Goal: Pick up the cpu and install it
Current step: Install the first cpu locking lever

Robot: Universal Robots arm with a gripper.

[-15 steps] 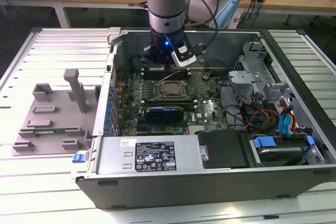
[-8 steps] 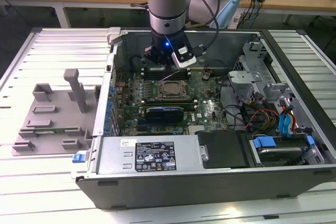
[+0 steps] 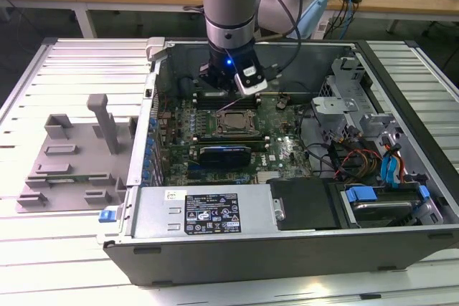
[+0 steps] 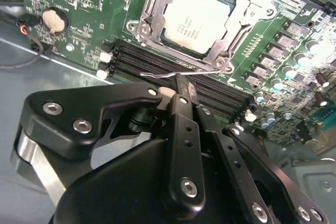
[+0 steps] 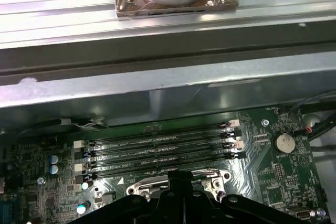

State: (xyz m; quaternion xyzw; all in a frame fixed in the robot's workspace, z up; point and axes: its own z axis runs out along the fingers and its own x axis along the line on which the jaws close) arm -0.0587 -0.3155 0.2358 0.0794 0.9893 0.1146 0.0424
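The cpu is seen seated in its socket near the middle of the motherboard, silvery top upward and enclosed on all sides by the metal socket frame. In the exterior view the cpu is found inside the open computer case, between the memory slots and a black card.

The jaws are held apart from the cpu and are not touching it. They are positioned over the memory slots on the side of the socket toward the case's far wall. They are drawn narrow, with the fingertips brought together and nothing gripped between them. A thin wire lever is seen along the socket edge nearest the jaws, just beside the fingertips; whether it is touched cannot be told.

In the first wrist view the memory slots are shown with a coin cell beside them.

The arm is lowered into the case from above. The case is laid on its side on the slatted worktop, and a grey tray is placed near the worktop's edge at the exterior view's left, well apart from the cpu.
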